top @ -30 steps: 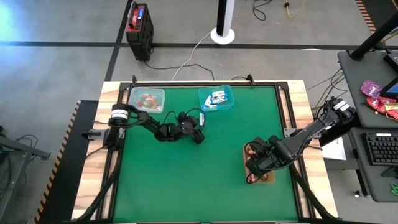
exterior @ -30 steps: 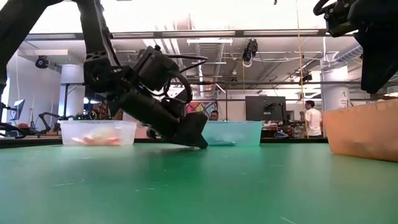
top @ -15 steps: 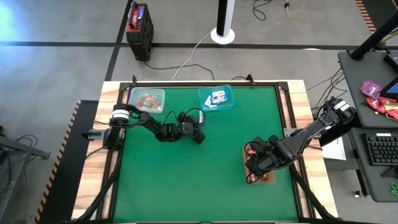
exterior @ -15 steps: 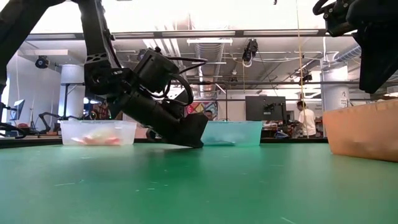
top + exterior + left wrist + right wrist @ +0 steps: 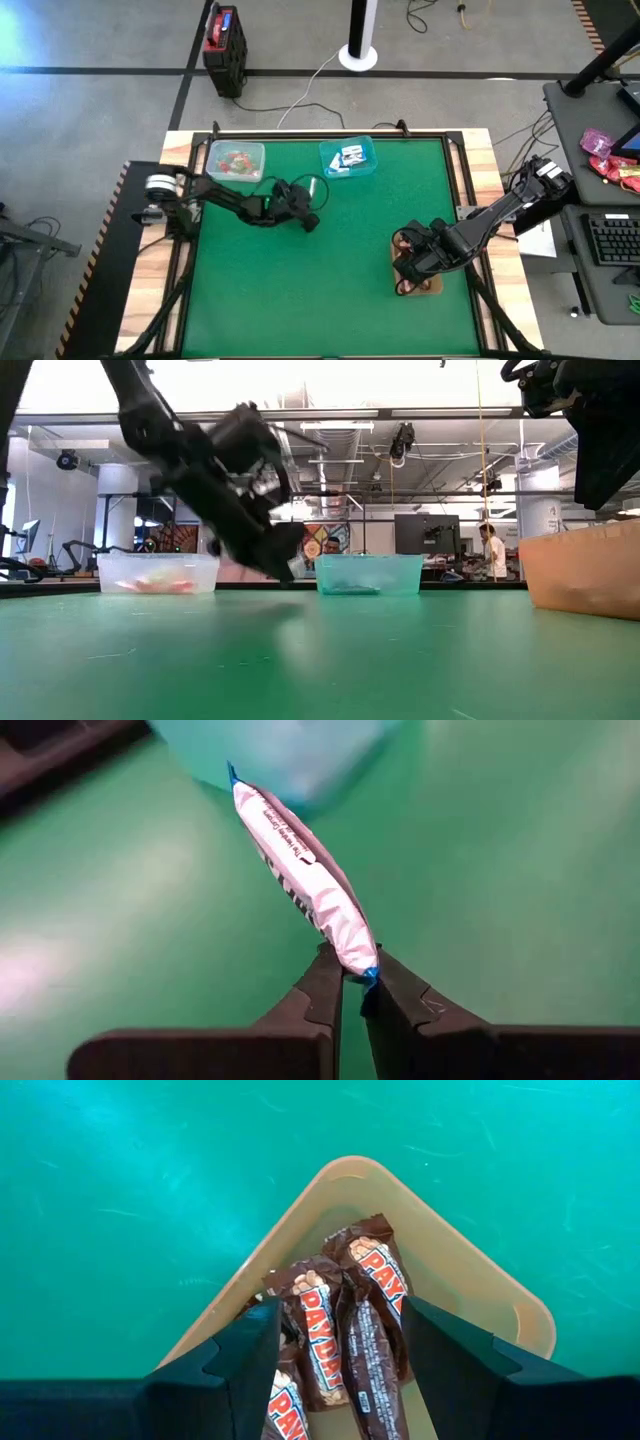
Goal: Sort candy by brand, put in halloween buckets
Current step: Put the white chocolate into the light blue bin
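the left gripper is clamped on one end of a white-and-blue packet, just short of the teal bucket. the right gripper hangs spread apart over brown bars in the amber tray.

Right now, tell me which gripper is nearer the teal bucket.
Left. The left gripper is just in front of the teal bucket; the right gripper is over the amber tray.

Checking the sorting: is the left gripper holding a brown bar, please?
No, the left gripper pinches a white-and-blue packet by its end.
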Motion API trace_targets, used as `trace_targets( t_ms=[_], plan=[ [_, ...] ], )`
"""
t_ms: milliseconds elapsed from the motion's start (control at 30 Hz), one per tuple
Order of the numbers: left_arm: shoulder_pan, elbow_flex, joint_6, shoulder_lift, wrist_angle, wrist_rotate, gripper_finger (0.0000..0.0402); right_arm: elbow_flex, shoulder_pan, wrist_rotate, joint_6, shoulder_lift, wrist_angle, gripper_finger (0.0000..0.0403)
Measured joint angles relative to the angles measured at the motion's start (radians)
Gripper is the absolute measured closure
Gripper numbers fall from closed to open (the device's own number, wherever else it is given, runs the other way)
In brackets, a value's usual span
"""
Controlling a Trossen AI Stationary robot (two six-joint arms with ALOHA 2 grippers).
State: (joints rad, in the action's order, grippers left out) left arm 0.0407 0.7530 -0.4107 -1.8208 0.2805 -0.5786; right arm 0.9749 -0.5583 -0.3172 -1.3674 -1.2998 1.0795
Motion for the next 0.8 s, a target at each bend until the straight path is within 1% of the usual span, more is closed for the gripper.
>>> trace_targets(
  t_ms=[67, 133, 233, 300, 367, 400, 533, 600, 633, 700, 800],
  plan=[
    [0.001, 0.001, 0.011, 0.068, -0.073, -0.007, 0.0392, 0.0, 0.0, 0.0, 0.0, 0.0, -0.002, 0.0202],
    [0.001, 0.001, 0.053, 0.129, -0.114, -0.007, 0.0392, 0.0, 0.0, 0.0, 0.0, 0.0, -0.008, 0.0202],
    [0.006, 0.007, 0.189, 0.229, -0.116, 0.004, 0.0392, 0.0, 0.0, -0.001, 0.0, 0.0, -0.016, 0.0202],
    [0.033, 0.034, 0.324, 0.275, -0.112, 0.063, 0.0392, 0.0, 0.0, 0.0, 0.001, 0.0, -0.016, 0.0202],
    [0.084, 0.068, 0.426, 0.298, -0.116, 0.172, 0.0392, 0.0, 0.0, 0.0, 0.001, 0.0, -0.018, 0.0202],
    [0.115, 0.092, 0.457, 0.3, -0.117, 0.246, 0.0392, 0.0, 0.0, -0.001, 0.001, 0.0, -0.019, 0.0202],
    [0.266, 0.21, 0.565, 0.26, -0.189, 0.529, 0.0393, 0.0, 0.0, -0.002, 0.0, 0.0, -0.024, 0.0202],
    [0.325, 0.276, 0.603, 0.212, -0.256, 0.624, 0.0392, -0.001, 0.0, -0.002, 0.0, 0.0, -0.024, 0.0202],
    [0.349, 0.311, 0.609, 0.183, -0.283, 0.653, 0.039, -0.001, 0.0, -0.001, 0.0, 0.0, -0.027, 0.0202],
    [0.385, 0.386, 0.612, 0.122, -0.325, 0.662, 0.0379, 0.0, 0.0, -0.001, 0.0, 0.0, -0.028, 0.0202],
    [0.427, 0.504, 0.643, 0.028, -0.425, 0.669, 0.0344, -0.001, 0.0, -0.001, 0.0, 0.0, -0.031, 0.0202]
  ],
)
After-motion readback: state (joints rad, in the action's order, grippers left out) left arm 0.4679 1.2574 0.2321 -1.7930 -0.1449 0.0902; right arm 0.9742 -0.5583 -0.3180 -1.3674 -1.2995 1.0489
